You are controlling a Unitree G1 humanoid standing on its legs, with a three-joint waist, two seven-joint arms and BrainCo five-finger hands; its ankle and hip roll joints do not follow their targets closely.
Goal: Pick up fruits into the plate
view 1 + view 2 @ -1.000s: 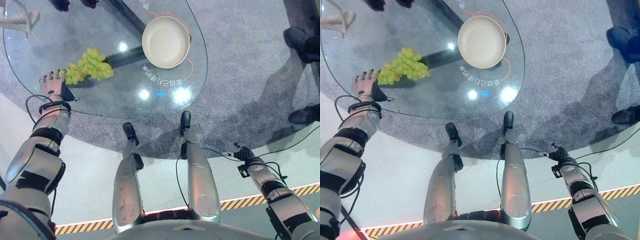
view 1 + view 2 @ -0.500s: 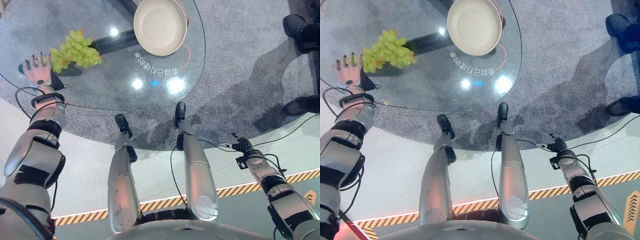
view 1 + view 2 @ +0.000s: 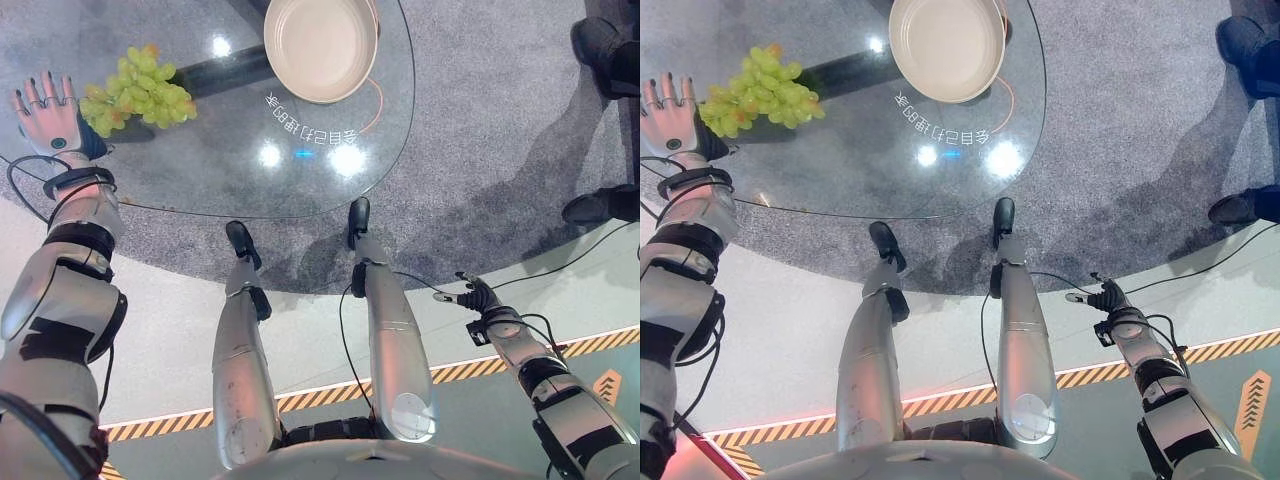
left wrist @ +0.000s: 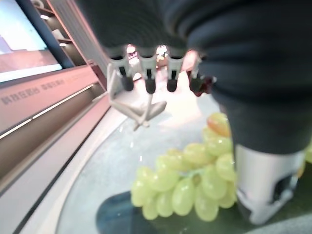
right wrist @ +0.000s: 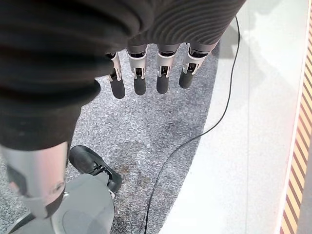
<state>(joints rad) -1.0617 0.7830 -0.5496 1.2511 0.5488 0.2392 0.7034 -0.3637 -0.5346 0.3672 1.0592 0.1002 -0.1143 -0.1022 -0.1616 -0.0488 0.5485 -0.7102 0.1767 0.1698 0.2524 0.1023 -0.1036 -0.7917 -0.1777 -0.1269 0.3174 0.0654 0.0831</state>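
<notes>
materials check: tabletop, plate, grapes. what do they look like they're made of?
Round clear tabletop: looks like glass; the grey carpet shows through it and ceiling lights reflect as bright spots. Cream round plate: smooth, faintly glossy, probably ceramic or melamine; cannot tell which. Bunch of green grapes: smooth, slightly waxy skins; real or plastic is unclear. Left hand, fingers straight, hovers beside the bunch.

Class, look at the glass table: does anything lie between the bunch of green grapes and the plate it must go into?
Nothing visible does. The bunch of green grapes and the plate are separated by bare glass table. The left robot hand is open beside the grapes.
</notes>
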